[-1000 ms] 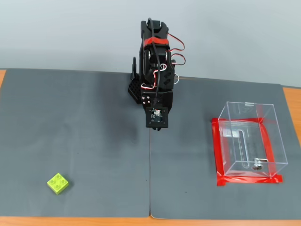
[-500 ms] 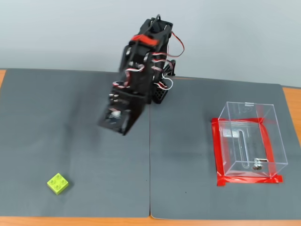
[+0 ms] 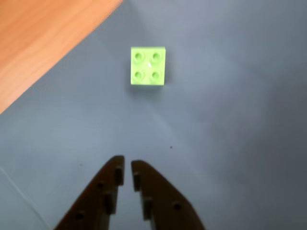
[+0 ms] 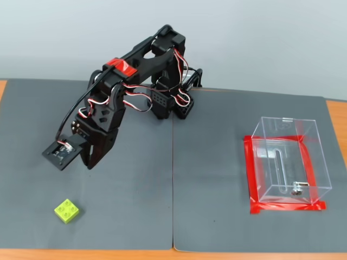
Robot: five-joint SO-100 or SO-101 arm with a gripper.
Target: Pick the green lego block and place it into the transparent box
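The green lego block (image 4: 66, 210) lies flat on the grey mat at the front left, its four studs facing up. In the wrist view the block (image 3: 147, 65) sits ahead of the gripper (image 3: 127, 165), a clear stretch of mat between them. The two fingertips stand almost together with nothing held. In the fixed view the gripper (image 4: 90, 164) hangs above the mat, up and right of the block. The transparent box (image 4: 287, 160) stands far right on the mat, framed by red tape (image 4: 287, 206), and holds no block.
Two grey mats (image 4: 217, 179) meet at a seam running down the middle. Bare wooden table shows along the front edge (image 4: 162, 254) and, in the wrist view, at the upper left corner (image 3: 43, 38) close to the block. The arm's base (image 4: 173, 103) stands at the back centre.
The arm has swung from the centre toward the left and reached forward, bringing the gripper well above the mat near the block. Block and box have not moved.
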